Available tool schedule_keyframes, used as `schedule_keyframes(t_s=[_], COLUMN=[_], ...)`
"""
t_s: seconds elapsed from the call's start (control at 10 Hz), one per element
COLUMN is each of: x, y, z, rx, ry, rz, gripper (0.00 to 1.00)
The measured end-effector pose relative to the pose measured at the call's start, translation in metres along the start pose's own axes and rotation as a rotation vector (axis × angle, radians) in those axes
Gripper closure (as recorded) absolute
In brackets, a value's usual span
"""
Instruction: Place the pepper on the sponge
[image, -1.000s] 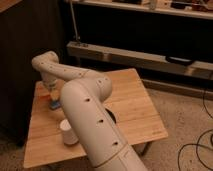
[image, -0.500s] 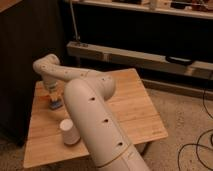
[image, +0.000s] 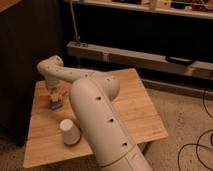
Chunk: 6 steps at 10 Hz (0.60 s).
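The claw (image: 53, 93) is located low over the left part of the counter (image: 125, 110), with the pepper (image: 55, 98) seen at its tip, just above the sponge (image: 56, 105); the claw's state cannot be determined.

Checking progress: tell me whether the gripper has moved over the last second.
Yes, slightly: the gripper has moved down a little and is now at the sponge.

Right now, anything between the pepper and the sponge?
Nothing visible. The end effector is at the pepper, just above the sponge on the table; the white cup stands apart, nearer the camera.
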Motion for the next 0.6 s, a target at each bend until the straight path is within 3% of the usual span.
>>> schedule_keyframes(t_s=[0.4,0.6], x=[0.0017,0.0015], y=[0.0021,0.0025], z=[0.0011,0.0022], rx=[-0.01,-0.017], ry=[0.025,0.033], rz=[0.012,0.014], gripper=[0.44,0.28])
